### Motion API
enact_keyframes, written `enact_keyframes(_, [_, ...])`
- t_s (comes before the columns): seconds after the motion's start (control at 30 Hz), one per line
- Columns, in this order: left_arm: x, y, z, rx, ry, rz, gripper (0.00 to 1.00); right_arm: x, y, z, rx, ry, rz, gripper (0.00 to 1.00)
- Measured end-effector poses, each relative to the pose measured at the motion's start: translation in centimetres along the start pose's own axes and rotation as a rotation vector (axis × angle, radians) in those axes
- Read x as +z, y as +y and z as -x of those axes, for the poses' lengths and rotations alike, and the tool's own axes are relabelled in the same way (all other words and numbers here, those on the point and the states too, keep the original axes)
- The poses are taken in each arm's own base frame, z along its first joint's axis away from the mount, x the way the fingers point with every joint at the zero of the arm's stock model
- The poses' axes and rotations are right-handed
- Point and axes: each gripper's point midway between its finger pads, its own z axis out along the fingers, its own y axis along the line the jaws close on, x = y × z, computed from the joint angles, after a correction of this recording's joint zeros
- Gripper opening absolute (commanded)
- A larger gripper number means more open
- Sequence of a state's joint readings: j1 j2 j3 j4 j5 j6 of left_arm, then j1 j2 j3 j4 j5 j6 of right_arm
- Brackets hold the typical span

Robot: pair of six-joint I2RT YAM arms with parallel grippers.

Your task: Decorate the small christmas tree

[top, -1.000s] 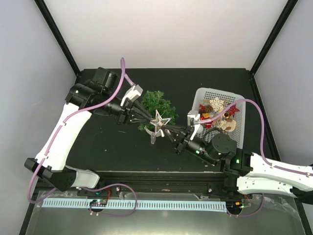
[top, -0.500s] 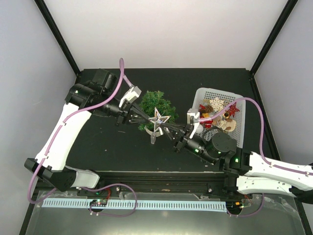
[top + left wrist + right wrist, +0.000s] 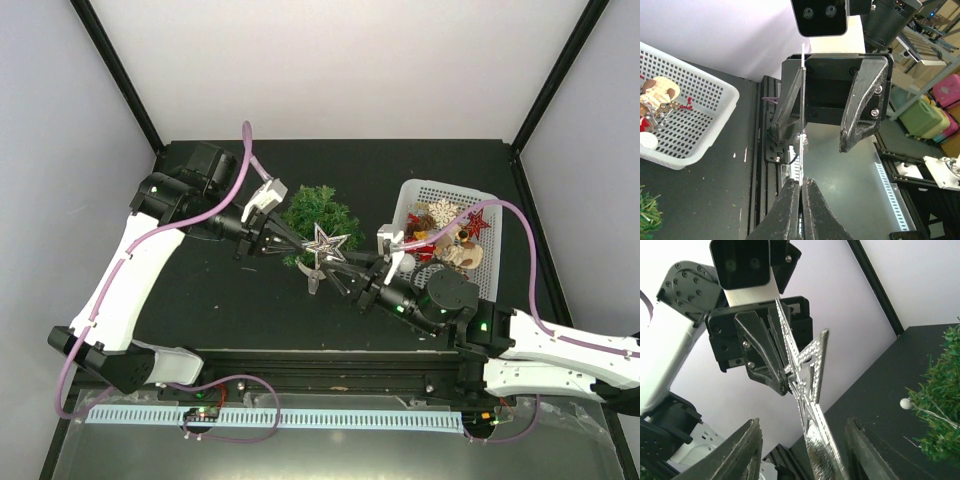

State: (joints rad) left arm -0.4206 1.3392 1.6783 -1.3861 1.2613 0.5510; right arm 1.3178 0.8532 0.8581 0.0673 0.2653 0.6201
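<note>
We saw a black desk (image 3: 215, 305) enclosed by pale walls (image 3: 330, 70). Nearest us, the right jaws stood apart on either side of a silver star's (image 3: 325, 243) lower part, not clamping it. The left jaws pinched the star tight. Just behind it stood the small christmas tree (image 3: 320, 210), with a white basket (image 3: 412, 192) of ornaments to its right.

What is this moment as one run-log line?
step: handover | left gripper: shut on star topper | right gripper: open, straddling it | small christmas tree: no topper yet
</note>
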Motion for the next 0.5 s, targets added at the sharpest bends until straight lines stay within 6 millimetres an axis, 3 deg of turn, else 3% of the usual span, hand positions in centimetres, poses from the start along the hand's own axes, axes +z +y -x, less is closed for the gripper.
enact_keyframes(0.23, [0.0, 0.5, -0.4, 0.015, 0.024, 0.034, 0.02, -1.1, -0.5, 0.0, -0.031, 0.027, -0.025, 0.6])
enact_keyframes(0.5, [0.5, 0.7, -1.8, 0.035, 0.079, 0.055, 0.02, -3.3, 1.0, 3.1, -0.136, 0.032, -0.023, 0.65])
